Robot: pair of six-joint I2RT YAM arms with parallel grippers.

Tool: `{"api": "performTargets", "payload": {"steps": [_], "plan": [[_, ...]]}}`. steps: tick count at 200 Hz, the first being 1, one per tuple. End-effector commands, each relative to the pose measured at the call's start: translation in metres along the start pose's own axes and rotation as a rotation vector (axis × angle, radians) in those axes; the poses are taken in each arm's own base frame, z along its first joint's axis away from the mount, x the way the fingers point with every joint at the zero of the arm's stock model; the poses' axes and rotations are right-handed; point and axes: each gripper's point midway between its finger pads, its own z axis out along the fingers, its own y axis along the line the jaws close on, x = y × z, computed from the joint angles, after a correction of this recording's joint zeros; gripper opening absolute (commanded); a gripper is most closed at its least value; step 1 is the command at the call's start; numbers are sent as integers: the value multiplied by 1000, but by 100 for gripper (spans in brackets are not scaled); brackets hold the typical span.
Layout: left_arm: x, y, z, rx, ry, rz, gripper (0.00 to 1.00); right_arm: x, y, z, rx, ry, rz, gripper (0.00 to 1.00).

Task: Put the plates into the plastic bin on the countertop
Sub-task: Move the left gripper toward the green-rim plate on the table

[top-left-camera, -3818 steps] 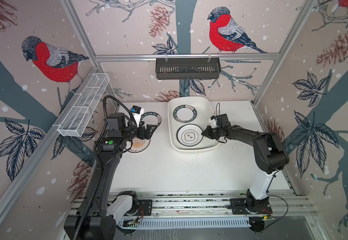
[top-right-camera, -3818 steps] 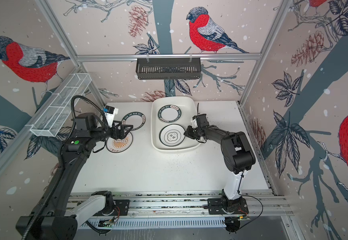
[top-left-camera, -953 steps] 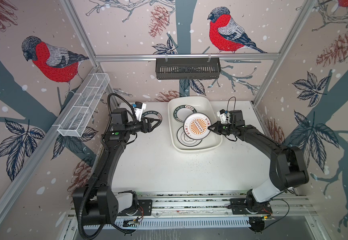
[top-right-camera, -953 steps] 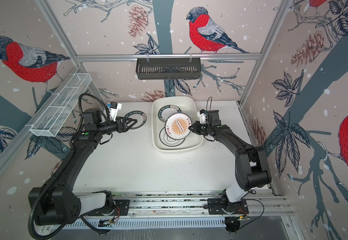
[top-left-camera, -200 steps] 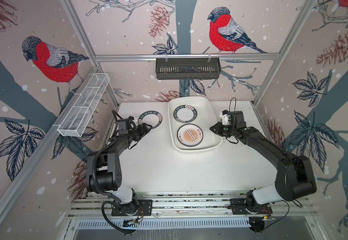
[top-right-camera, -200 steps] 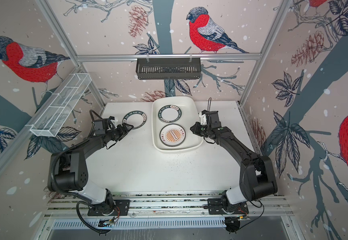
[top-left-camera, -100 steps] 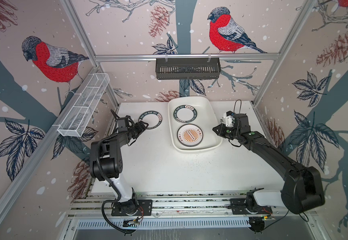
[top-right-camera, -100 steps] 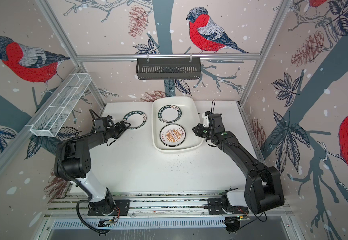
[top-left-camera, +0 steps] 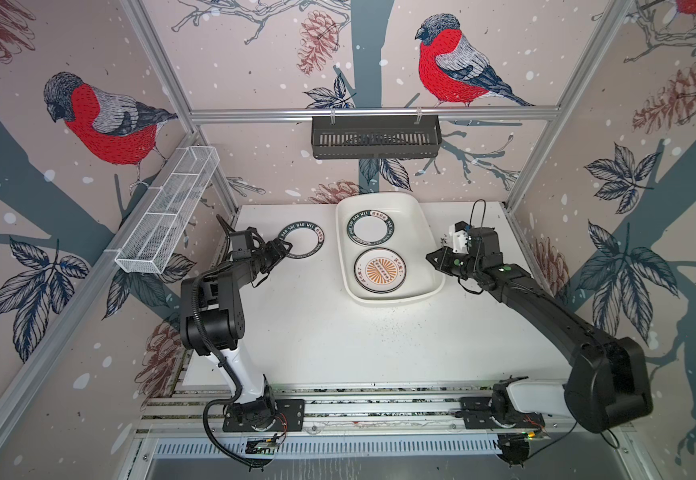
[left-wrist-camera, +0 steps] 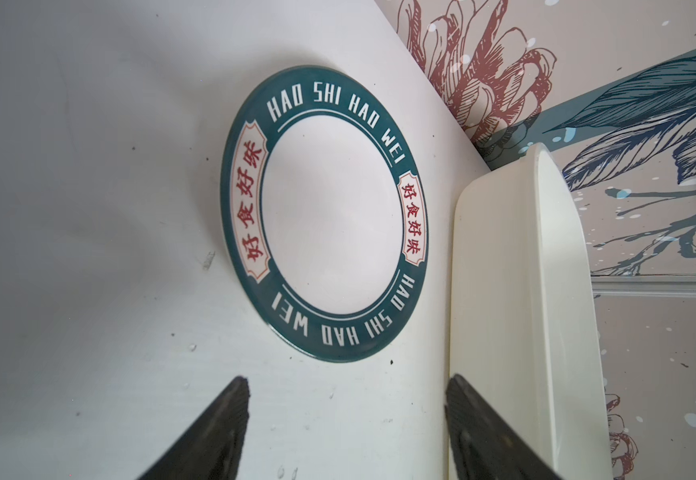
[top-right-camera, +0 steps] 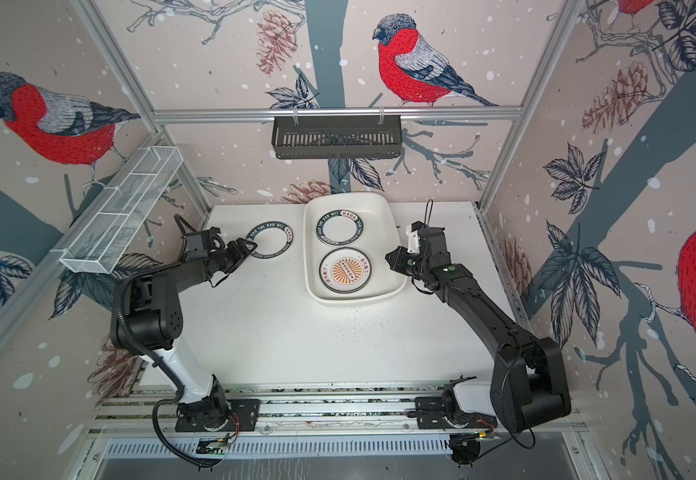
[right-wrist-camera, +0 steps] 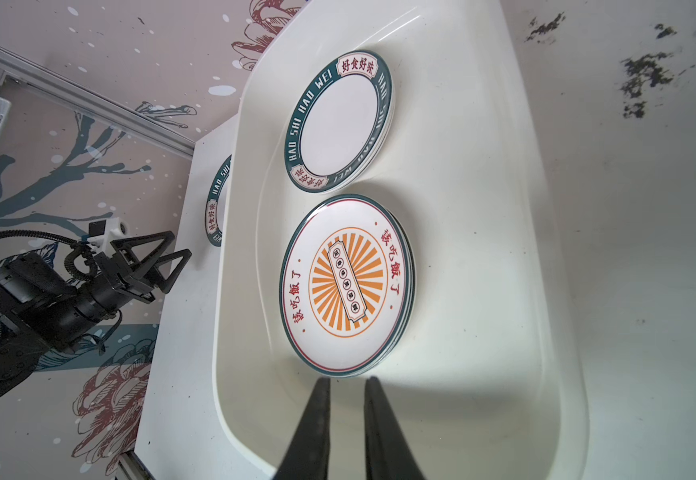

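txt 'hao shi hao wei': teal-rim plate (left-wrist-camera: 324,216)

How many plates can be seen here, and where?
3 show faces: a loose teal-rimmed plate on the countertop left of the plastic bin, a binned teal-rimmed plate in its far half, a sunburst plate in its near half. Both binned ones top stacks, hiding more.

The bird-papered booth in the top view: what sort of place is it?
Probably a robot test cell, not a real kitchen. A left arm and a right arm stand bolted to a metal rail, aluminium framing holds printed bird wallpaper, and plates sit in a plastic bin.
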Motion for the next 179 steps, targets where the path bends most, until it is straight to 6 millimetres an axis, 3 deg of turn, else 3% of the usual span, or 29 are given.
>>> {"api": "performTargets", "payload": {"steps": [1,179], "plan": [[-9,3,3,-1,-14,15,74,-11,6,-3,-17,-45,-1,18],[-44,30,43,-41,-16,89,65,-8,-7,5,-15,-43,19,18]]}}
